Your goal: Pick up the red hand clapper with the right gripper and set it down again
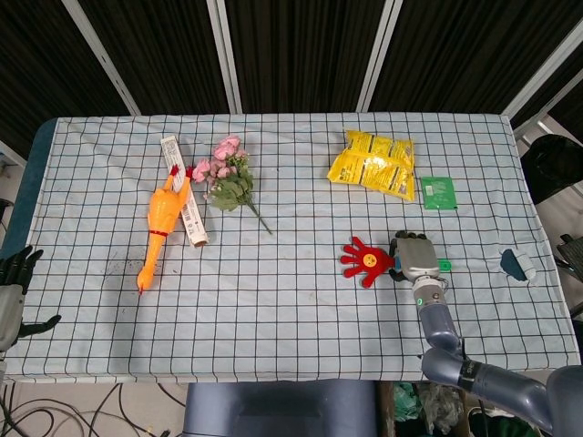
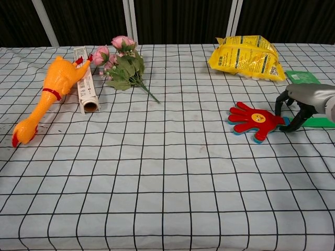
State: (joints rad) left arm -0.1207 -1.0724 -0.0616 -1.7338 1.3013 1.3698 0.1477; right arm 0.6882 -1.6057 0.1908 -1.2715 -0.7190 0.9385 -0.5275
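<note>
The red hand clapper (image 1: 367, 260) lies flat on the checked tablecloth right of centre, its palm with a yellow face (image 2: 255, 120) pointing left. Its green handle (image 2: 319, 123) runs right under my right hand (image 1: 414, 259). In the chest view the right hand (image 2: 306, 102) arches over the handle, fingertips down on either side near the clapper's base, fingers apart and not clamping it. My left hand (image 1: 14, 291) hangs off the table's left edge, fingers spread, holding nothing.
A yellow snack bag (image 1: 373, 164) and a green packet (image 1: 439, 192) lie behind the clapper. Pink flowers (image 1: 228, 177), a rubber chicken (image 1: 162, 223) and a long white box (image 1: 185, 191) sit at the left. A small blue-white object (image 1: 517, 264) lies near the right edge.
</note>
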